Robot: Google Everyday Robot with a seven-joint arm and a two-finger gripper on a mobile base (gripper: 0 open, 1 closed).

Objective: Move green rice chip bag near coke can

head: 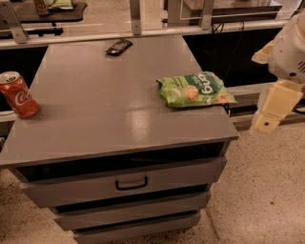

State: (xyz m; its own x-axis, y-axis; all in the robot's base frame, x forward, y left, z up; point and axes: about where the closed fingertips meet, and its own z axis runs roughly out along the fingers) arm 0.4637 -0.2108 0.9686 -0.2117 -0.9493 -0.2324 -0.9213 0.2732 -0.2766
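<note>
The green rice chip bag point(195, 89) lies flat near the right edge of the grey cabinet top point(109, 105). The red coke can point(18, 94) stands upright at the far left edge of the same top, well apart from the bag. My gripper point(272, 108), cream-coloured under a white arm point(290, 47), hangs off the right side of the cabinet. It is a little to the right of the bag, is not touching it, and holds nothing that I can see.
A black remote-like object point(118, 46) lies at the back of the cabinet top. Drawers with a handle point(131, 183) face me below. Another table point(52, 12) and metal frame legs point(136, 16) stand behind. Speckled floor point(267, 190) lies to the right.
</note>
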